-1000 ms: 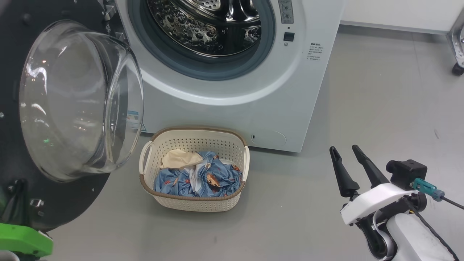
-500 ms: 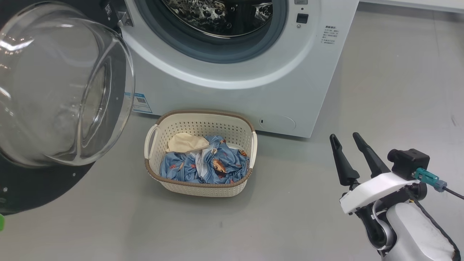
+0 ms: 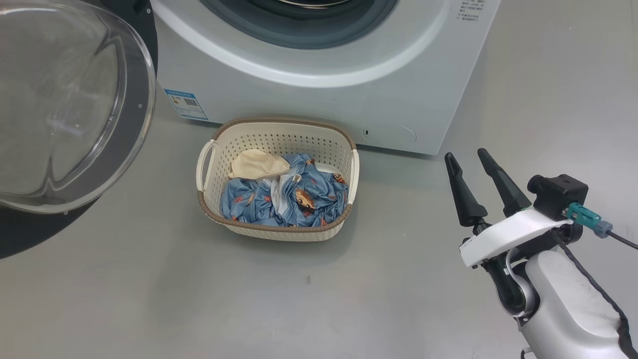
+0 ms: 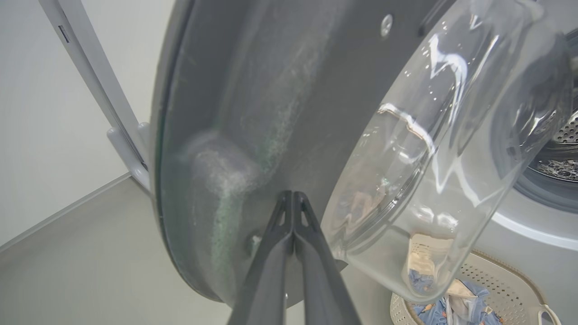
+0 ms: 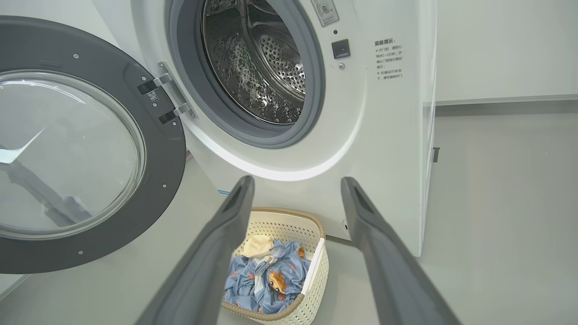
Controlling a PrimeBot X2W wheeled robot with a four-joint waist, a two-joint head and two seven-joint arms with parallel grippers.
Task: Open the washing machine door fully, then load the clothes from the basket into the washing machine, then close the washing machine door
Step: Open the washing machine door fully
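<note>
Basket (image 3: 279, 142) open on top, bare floor (image 3: 379, 299) at its front and right. Swung-out washing machine door (image 3: 60, 99) blocks the left; washing machine (image 5: 388, 135) mouth clear.

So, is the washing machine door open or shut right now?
Open. The washing machine door is swung wide on its hinges, leaving the steel drum exposed.

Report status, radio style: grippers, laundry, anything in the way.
Left gripper shut, tips by the washing machine door. Right gripper open, empty. Clothes in the basket. Nothing blocking the basket.
</note>
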